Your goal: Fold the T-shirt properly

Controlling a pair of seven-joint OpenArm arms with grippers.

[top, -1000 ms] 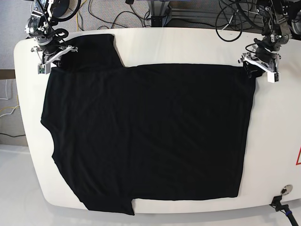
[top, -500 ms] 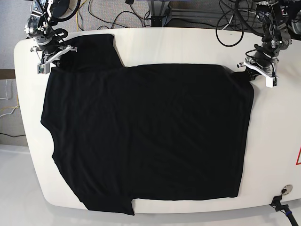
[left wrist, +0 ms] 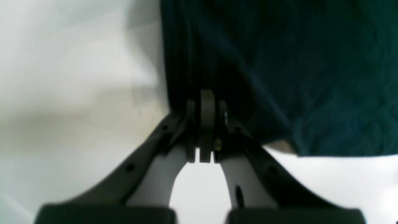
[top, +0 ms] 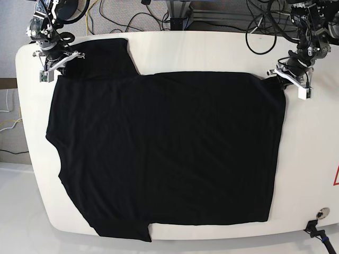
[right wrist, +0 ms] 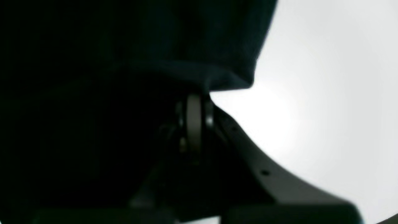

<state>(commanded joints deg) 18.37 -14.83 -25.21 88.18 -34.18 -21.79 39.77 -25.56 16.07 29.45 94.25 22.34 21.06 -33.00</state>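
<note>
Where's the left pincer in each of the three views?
Base: left pincer at upper right, on the far right corner of the T-shirt.
Left wrist: left pincer at centre, shut on the black cloth's edge.
Right wrist: not in it; only the right pincer shows.
Shared landmark: the white table.

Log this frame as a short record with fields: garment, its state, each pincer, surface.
garment: black T-shirt
state: spread flat and unfolded, one sleeve at the far left corner of the base view, another at the near edge
left pincer: shut on the shirt's far corner, base-view right
right pincer: shut on cloth beside the far sleeve
surface: white table
fold: not yet begun
</note>
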